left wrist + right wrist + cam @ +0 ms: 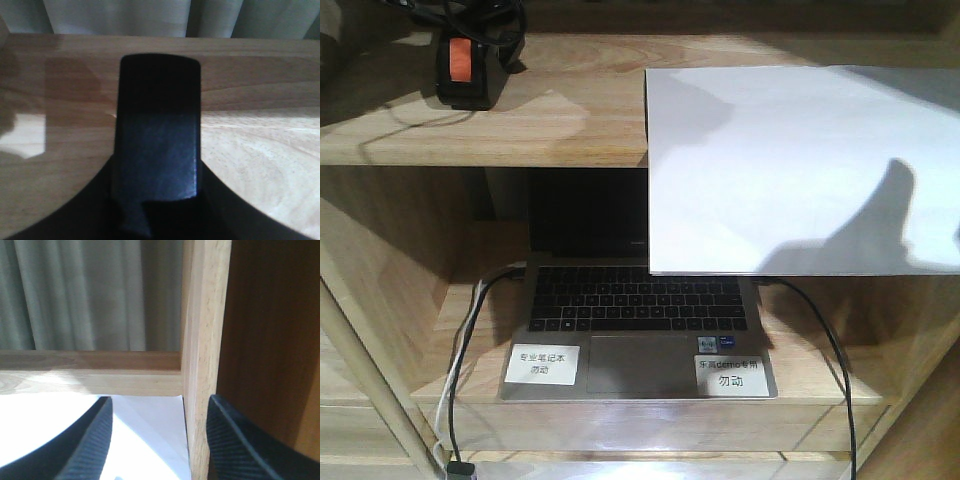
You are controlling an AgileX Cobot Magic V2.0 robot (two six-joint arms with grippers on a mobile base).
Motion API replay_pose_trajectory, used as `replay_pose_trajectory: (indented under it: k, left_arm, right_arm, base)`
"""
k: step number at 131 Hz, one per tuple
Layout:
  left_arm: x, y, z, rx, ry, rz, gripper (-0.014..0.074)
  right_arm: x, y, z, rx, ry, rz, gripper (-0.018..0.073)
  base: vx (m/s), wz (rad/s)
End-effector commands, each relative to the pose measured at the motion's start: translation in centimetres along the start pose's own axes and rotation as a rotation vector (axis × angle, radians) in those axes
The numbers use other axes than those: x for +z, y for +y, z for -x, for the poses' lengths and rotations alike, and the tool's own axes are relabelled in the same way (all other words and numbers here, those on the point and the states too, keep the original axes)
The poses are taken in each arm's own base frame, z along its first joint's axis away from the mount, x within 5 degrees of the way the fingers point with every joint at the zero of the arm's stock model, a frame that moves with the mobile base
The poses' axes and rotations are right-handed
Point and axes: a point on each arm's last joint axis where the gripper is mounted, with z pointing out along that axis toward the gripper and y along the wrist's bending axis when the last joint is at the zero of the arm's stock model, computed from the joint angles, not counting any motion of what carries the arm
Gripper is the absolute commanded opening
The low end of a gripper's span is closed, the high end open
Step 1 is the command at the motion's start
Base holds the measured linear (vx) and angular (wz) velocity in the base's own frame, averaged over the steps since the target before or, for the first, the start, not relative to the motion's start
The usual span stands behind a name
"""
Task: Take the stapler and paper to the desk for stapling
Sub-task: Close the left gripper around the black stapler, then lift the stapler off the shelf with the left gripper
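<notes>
The black stapler (461, 68), orange patch facing me, is at the back left of the upper shelf, and my left gripper (470, 22) comes down on it from above. In the left wrist view the stapler (157, 125) fills the gap of the left gripper (157, 192), whose jaws press against both of its sides. The white paper (800, 170) lies on the upper shelf's right part and overhangs the front edge. My right gripper (160, 405) is open just above the paper (150, 435), straddling the shelf's upright side board (202, 365). The desk is out of view.
An open laptop (640, 320) with two white labels sits on the lower shelf (380, 300) under the paper's overhang. Black and white cables (465, 340) hang at its left, and another black cable (835, 360) at its right. Curtains (90, 295) hang behind the shelf.
</notes>
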Motion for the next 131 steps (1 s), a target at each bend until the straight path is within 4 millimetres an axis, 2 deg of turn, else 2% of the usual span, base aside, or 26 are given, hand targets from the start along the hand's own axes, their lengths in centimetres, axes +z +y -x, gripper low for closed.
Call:
replay_pose_trajectory:
  k: [1,29,52,72,88,106,131]
  left_arm:
    - [-2.8,0.8,1.4,-0.028,-0.103,-0.037,-0.0008]
    - [-4.6,1.4,2.0,-0.025,-0.161,-0.064,-0.0008]
    - [-7.5,2.2,2.3,0.023,-0.211,-0.099,-0.0008]
    - [-10.5,2.4,1.6,0.059,-0.286,-0.186,-0.0008]
    - [-13.0,3.1,0.1,0.067,-0.357,-0.29,-0.0008]
    - [-15.4,4.3,-2.6,0.1,-0.438,-0.443,-0.0008]
    - [-16.8,6.4,-8.1,0.205,-0.467,-0.574,-0.0008]
  right_arm:
    - [-0.2,-0.1,1.4,-0.001,-0.089,-0.008,0.0396]
    - [-0.2,-0.1,1.4,-0.001,-0.089,-0.008,0.0396]
    - [-0.2,-0.1,1.4,-0.001,-0.089,-0.008,0.0396]
    - [-0.2,-0.1,1.4,-0.001,-0.089,-0.008,0.0396]
    - [-0.2,-0.1,1.4,-0.001,-0.089,-0.008,0.0396]
    - [-0.2,-0.1,1.4,-0.001,-0.089,-0.008,0.0396]
    - [-0.2,-0.1,1.4,-0.001,-0.089,-0.008,0.0396]
  base:
    - [0.0,0.0]
    - [0.0,0.0]
    - [0.0,0.0]
    - [0.0,0.0]
    - [0.0,0.0]
    - [0.0,0.0]
    - [0.0,0.0]
